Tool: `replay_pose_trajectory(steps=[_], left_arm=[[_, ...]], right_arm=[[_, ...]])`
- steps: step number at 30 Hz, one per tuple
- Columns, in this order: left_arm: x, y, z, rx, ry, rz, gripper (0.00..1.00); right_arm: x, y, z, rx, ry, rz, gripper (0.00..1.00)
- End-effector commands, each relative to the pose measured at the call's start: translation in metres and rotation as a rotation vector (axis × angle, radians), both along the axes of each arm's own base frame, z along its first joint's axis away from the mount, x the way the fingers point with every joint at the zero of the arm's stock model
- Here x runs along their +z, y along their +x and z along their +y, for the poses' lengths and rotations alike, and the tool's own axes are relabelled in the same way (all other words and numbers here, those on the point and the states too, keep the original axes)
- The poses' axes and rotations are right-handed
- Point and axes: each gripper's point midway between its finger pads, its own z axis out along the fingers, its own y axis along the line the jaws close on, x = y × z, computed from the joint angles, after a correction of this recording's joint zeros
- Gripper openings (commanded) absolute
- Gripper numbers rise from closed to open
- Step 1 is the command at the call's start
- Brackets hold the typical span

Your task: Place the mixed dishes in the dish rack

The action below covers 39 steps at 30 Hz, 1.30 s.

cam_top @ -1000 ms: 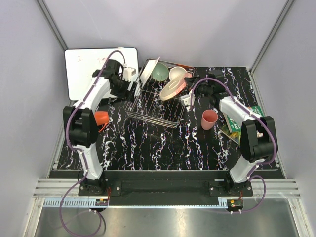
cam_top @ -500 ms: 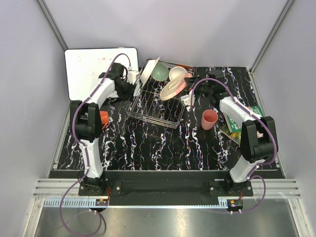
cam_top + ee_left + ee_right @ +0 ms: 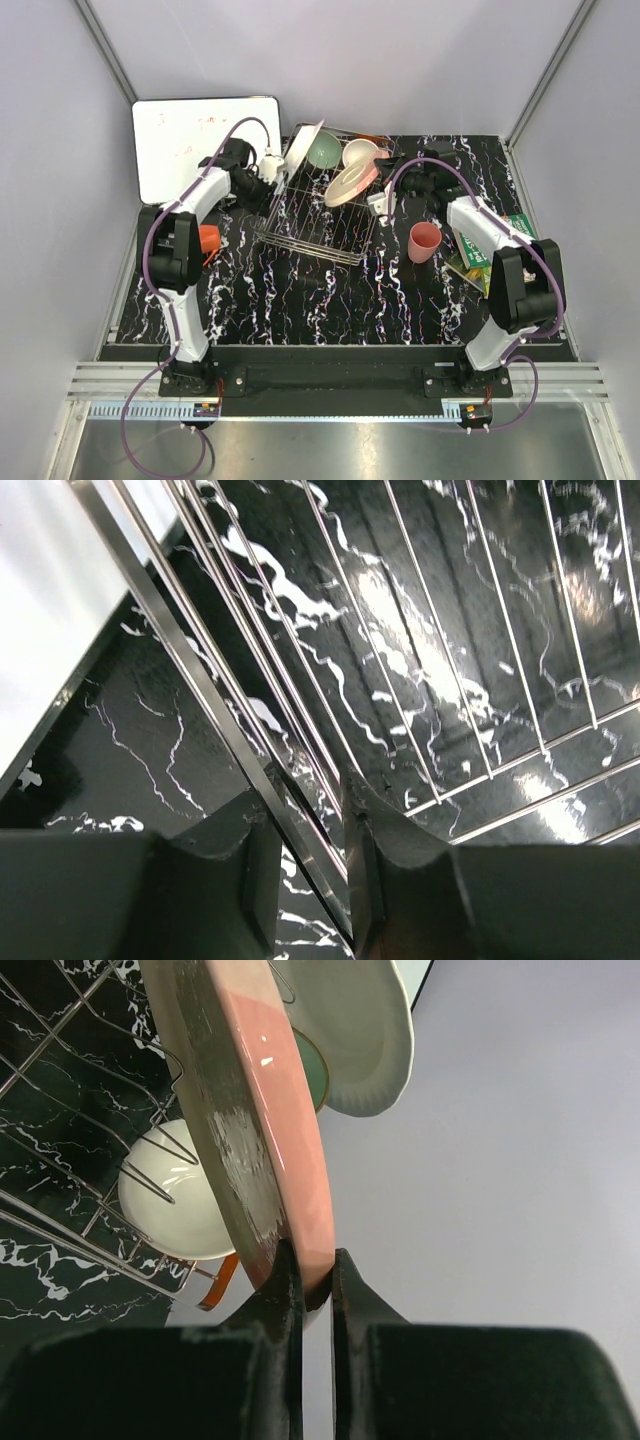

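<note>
Black marbled desk (image 3: pixel 300 300) carries the dish rack (image 3: pixel 310 225); left tool (image 3: pixel 308 810) pinches its rim bar, right tool (image 3: pixel 312 1260) pinches the edge of the pink-and-cream plate (image 3: pixel 260 1110), leaning in the rack just ahead.

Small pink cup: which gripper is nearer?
Right. The right gripper, shut on the pink-and-cream plate, is just beyond the small pink cup; the left gripper grips the dish rack rim, across the rack.
</note>
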Motion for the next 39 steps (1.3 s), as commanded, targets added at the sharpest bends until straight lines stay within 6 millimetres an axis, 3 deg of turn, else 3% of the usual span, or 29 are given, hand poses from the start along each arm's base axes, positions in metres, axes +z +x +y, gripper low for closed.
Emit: replay_pose_trajectory(steps=[1,10,22,28,39], left_arm=[[0.005,-0.054,-0.011,-0.239,-0.019,0.072,0.25],[0.005,-0.068,-0.003,-0.310,0.041,0.079,0.22],[0.019,-0.069,-0.013,-0.353,0.065,0.055,0.20],[0.020,-0.066,-0.015,-0.332,0.064,0.055,0.21],[0.021,-0.042,-0.015,-0.167,0.080,0.050,0.29]], right_arm=[[0.128,-0.015,0.008,0.117,-0.107,-0.555,0.00],[0.155,-0.033,0.019,0.172,-0.126,-0.589,0.00],[0.141,-0.059,0.045,0.242,-0.129,-0.542,0.00],[0.126,-0.065,0.040,0.214,-0.140,-0.501,0.00],[0.153,-0.113,0.021,0.205,-0.073,-0.464,0.00]])
